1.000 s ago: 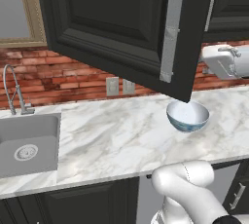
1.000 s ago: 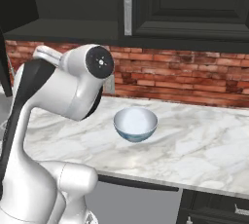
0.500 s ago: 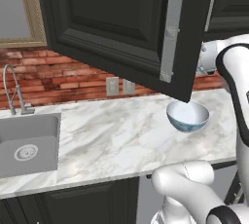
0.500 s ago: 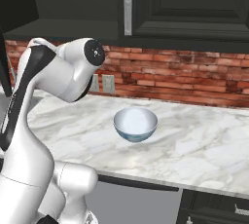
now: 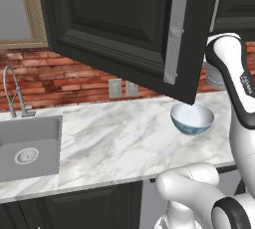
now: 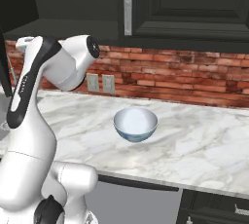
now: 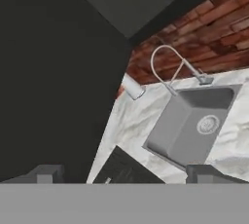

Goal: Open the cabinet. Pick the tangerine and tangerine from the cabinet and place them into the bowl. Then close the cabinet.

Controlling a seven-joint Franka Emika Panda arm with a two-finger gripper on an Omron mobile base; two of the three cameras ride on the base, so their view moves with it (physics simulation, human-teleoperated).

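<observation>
The cabinet [image 5: 114, 29] hangs above the counter with its left door swung partly open toward me, and the door's grey edge [image 5: 174, 29] faces right. The other door [image 6: 194, 4] is shut, with a silver bar handle [image 6: 127, 4] beside it. On the marble counter below stands the bowl [image 5: 192, 118] [image 6: 136, 123], white inside and with nothing in it. My gripper [image 7: 124, 177] is open with nothing between its fingertips [image 7: 46, 174]. It sits close to the dark door face [image 7: 53, 72], on the door's inner side. The tangerines are out of view.
A grey sink [image 5: 27, 146] [image 7: 189, 125] with a curved faucet [image 5: 12, 93] [image 7: 170, 60] lies left of the bowl. A red brick wall [image 6: 185, 77] with outlets [image 5: 122, 87] backs the counter. My white arm [image 5: 234, 73] [image 6: 44, 86] rises beside the open door.
My arm has swung upward and sideways beside the open door. The bowl and the door have not moved, and the gripper stays open.
</observation>
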